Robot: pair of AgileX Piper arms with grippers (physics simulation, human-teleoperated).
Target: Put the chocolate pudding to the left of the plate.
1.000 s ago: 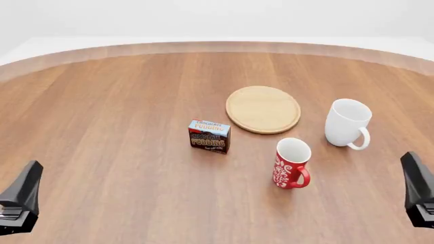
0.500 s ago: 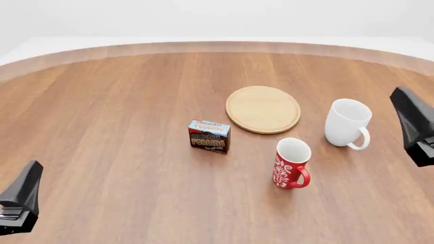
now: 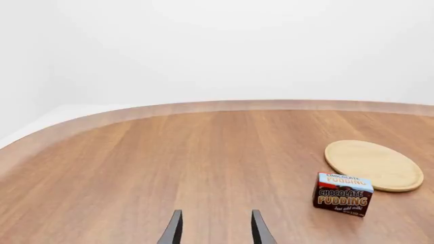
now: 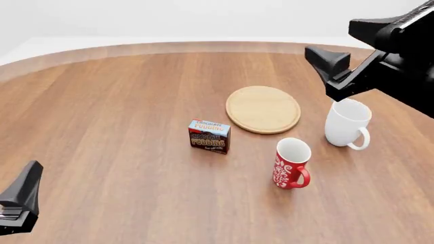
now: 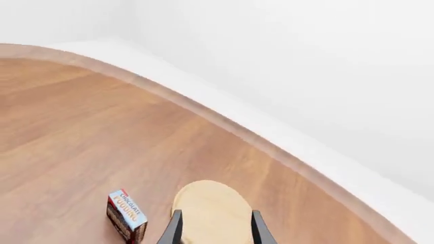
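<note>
Swung up from the desk's right edge toward its far side, the right gripper [image 4: 324, 57] hovers spread to the right of the plate [image 4: 263, 109], while the pudding box [image 4: 209, 135] stands untouched just beside the plate's near-left rim, awaiting pickup.

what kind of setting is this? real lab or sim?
Looks like a simulated tabletop scene: a bare round wooden table against blank white surroundings, holding only the chocolate pudding, the plate and two mugs, all cleanly rendered.
</note>
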